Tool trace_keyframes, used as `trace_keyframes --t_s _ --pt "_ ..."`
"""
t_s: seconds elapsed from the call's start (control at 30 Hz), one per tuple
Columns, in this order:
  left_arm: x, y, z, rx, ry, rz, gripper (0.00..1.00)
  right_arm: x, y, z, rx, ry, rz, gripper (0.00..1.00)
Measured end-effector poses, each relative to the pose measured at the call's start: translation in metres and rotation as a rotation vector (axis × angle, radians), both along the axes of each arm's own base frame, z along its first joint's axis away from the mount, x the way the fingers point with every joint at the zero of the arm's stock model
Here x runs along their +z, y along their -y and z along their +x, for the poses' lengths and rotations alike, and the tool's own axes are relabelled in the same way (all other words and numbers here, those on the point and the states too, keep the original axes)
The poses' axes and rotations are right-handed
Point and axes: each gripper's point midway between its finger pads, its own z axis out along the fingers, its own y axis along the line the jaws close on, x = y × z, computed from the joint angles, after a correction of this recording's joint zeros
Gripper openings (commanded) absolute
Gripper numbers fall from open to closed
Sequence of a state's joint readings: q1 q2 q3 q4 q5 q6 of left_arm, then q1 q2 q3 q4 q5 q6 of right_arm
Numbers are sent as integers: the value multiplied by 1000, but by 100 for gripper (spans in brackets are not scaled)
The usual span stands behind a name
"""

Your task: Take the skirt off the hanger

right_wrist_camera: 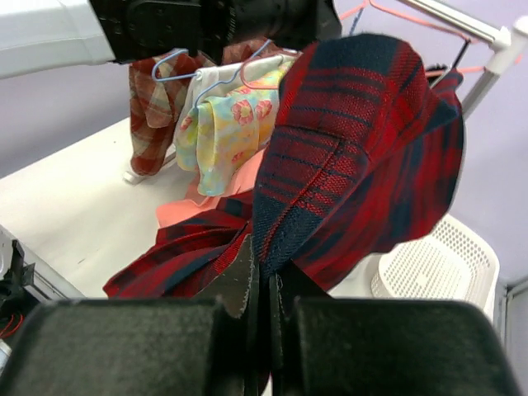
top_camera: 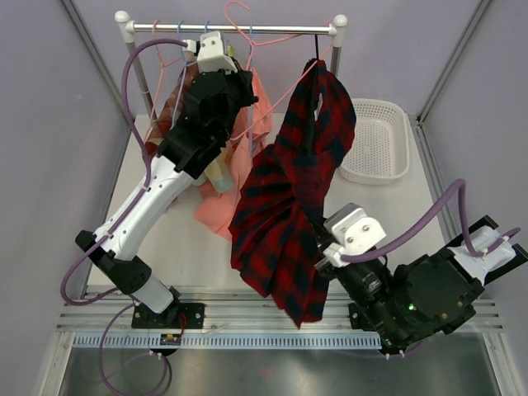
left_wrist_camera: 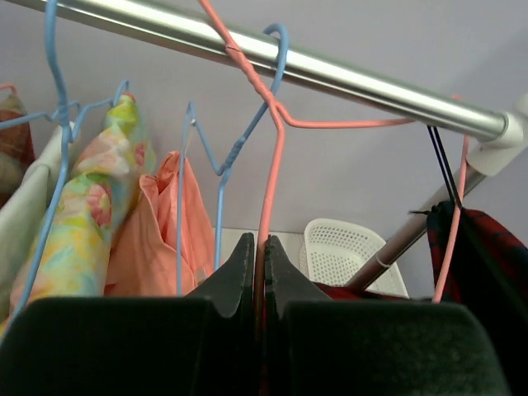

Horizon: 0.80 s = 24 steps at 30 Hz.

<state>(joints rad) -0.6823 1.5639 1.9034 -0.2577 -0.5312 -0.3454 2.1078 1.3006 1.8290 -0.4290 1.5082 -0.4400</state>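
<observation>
at eleven o'clock the left gripper (left_wrist_camera: 260,247) pinches the pink wire hanger (left_wrist_camera: 271,165), and at five o'clock the right gripper (right_wrist_camera: 263,271) pinches the red plaid skirt (right_wrist_camera: 363,157).

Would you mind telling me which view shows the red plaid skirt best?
Top external: the whole skirt shows, from the rail to its lower end. Right wrist shows a large part of it above the right end effector; left wrist shows just a sliver at its right edge, beyond the pink hanger.
</observation>
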Motion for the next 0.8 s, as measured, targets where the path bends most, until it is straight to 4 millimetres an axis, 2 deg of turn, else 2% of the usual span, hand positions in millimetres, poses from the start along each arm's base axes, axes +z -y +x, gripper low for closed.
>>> trace_keyframes --t_s 0.1,0.3,0.43,0.57,0.63,0.73,0.8 --pt "-1 12 4 -53 -4 33 0 -5 14 6 -42 -45 61 0" --pt "9 14 -4 -113 -9 26 0 -33 14 0 -10 -82 118 0" --pt "18 15 -13 -165 -24 5 0 -46 12 4 -1 -83 130 0" --pt "34 26 -32 -214 0 2 0 -58 5 29 -32 -84 145 0" --pt "37 35 -46 -233 10 22 0 -65 4 50 -56 -90 153 0" --pt "29 44 -69 -262 -2 79 0 -66 12 83 -109 -96 164 0" --pt "22 44 -81 -270 -18 114 0 -63 22 109 -174 -94 164 0"
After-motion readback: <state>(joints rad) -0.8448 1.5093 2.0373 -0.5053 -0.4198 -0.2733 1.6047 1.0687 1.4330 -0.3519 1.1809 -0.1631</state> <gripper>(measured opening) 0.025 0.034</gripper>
